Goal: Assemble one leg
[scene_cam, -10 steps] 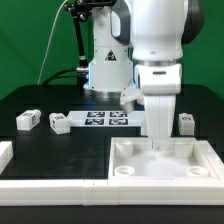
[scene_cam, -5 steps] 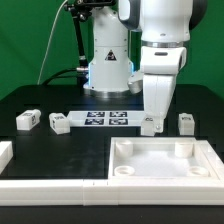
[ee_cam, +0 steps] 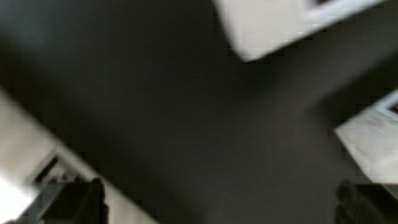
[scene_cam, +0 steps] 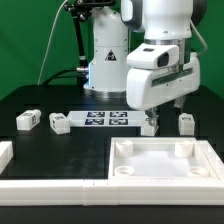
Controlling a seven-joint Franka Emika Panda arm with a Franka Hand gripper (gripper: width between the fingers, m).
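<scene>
White leg point(scene_cam: 150, 125) on the black tabletop point(scene_cam: 60, 100), right at the tips of the spread fingers point(ee_cam: 68, 205).
From the exterior view's left: a far spare leg point(scene_cam: 27, 120) and a nearer spare leg point(scene_cam: 59, 123) lie well away from the fingers, and the marker board point(scene_cam: 105, 119) lies between them and the fingers. The leg lies just below the fingers; contact is unclear. A last spare leg point(scene_cam: 186, 122) lies near, beyond them. The blurred wrist view shows the fingers wide apart with dark tabletop and a white object between.

Frontal exterior view — wrist view close-up
</scene>
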